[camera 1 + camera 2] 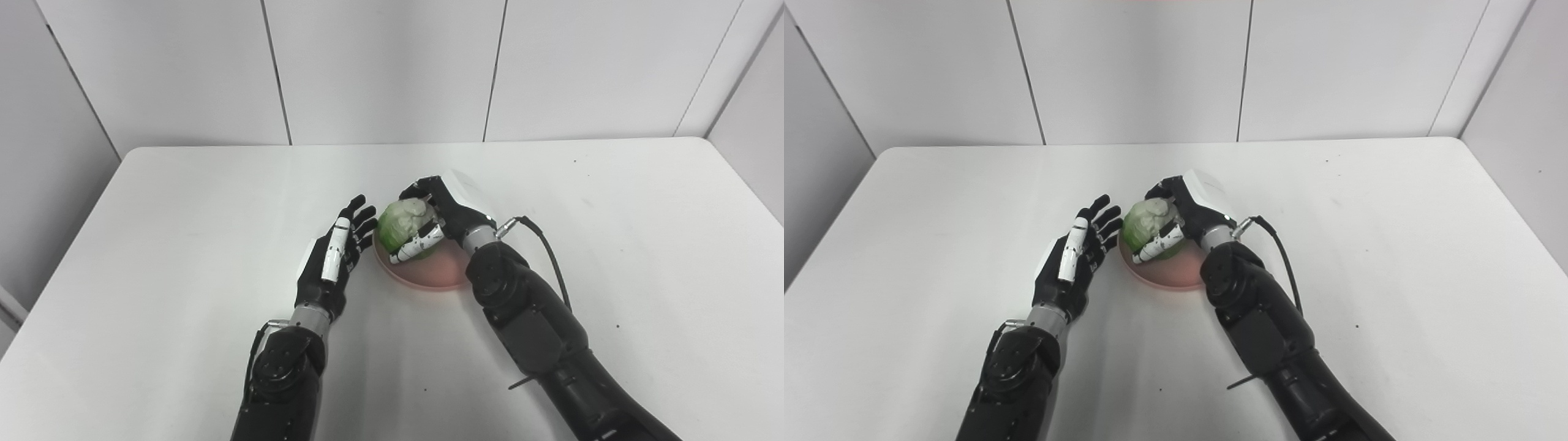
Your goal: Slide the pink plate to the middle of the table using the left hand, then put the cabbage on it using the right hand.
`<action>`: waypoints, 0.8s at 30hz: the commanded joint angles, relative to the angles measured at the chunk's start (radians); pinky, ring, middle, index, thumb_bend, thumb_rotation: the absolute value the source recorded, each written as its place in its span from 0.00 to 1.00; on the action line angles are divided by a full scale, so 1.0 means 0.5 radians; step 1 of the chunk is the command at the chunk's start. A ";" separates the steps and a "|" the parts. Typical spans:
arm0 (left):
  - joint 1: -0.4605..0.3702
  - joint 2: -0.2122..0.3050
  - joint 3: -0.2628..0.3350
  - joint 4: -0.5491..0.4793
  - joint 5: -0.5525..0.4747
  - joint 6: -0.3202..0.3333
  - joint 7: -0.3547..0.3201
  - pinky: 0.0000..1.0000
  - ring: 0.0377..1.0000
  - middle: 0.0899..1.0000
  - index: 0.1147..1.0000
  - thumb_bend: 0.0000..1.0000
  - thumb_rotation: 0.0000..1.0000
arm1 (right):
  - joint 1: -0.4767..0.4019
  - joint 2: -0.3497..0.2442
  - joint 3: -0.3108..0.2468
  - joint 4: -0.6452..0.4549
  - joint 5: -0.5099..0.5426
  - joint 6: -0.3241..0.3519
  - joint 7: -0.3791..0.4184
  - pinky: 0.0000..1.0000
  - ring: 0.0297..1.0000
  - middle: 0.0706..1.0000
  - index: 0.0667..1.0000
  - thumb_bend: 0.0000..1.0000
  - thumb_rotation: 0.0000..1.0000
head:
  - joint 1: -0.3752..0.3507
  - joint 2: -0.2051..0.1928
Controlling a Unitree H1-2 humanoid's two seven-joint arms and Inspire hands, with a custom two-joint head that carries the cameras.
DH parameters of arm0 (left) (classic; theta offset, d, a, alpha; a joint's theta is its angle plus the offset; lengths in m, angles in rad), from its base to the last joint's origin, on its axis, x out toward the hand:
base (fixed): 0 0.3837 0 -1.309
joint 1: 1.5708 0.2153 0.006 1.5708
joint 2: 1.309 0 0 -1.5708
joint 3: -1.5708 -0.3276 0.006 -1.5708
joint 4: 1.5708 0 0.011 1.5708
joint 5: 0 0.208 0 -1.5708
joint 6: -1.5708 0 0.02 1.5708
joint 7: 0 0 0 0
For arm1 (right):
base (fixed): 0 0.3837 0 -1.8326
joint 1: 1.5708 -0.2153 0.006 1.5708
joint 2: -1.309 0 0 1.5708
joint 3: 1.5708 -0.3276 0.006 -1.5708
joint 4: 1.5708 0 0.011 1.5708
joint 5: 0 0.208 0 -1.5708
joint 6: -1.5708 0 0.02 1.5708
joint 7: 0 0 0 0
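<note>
A plain white table (184,245) stands against pale panelled walls, and the work sits near its middle. The shallow round pink plate (429,272) lies just beside the fingertips of the left hand (334,257), on that hand's right, so the sliding step looks finished. The left hand is released, fingers spread and holding nothing, apart from the plate's rim. The right hand (438,223) is clasped around the pale green, leafy round cabbage (401,226), thumb and fingers wrapped on either side of it. The cabbage sits over the far-left part of the plate, low enough that it may be touching; contact cannot be told for certain. What seems left is for the right hand to let go and draw clear.
</note>
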 commanded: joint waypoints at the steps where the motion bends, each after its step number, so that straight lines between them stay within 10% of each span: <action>1: 0.030 0.019 -0.003 0.022 -0.005 0.089 -0.017 0.90 0.89 0.89 0.88 0.41 1.00 | -0.074 -0.018 0.014 -0.016 -0.052 -0.072 -0.048 0.34 0.36 0.45 0.52 0.51 0.00 | -0.007 0.005; 12: 0.034 0.024 0.007 0.009 -0.008 0.096 -0.026 0.90 0.89 0.89 0.88 0.42 1.00 | -0.064 -0.117 0.137 -0.178 -0.134 0.096 0.223 0.43 0.47 0.44 0.49 0.52 0.00 | -0.015 0.016; 14: 0.034 0.025 0.007 0.005 -0.007 0.099 -0.026 0.90 0.89 0.89 0.88 0.42 1.00 | -0.062 -0.137 0.157 -0.227 -0.149 0.133 0.300 0.49 0.58 0.62 0.66 0.80 0.13 | -0.017 0.016; 17: 0.035 0.026 0.010 0.002 -0.008 0.097 -0.028 0.90 0.89 0.90 0.87 0.42 1.00 | -0.054 -0.168 0.194 -0.328 -0.191 0.224 0.432 0.57 0.74 0.82 0.88 0.94 0.41 | -0.027 0.017; 24: 0.041 0.019 0.027 -0.033 -0.011 0.148 -0.011 0.88 0.89 0.89 0.87 0.43 1.00 | 0.006 -0.223 0.158 -0.442 -0.097 0.109 0.535 0.94 0.99 0.99 1.00 1.00 0.66 | -0.057 0.010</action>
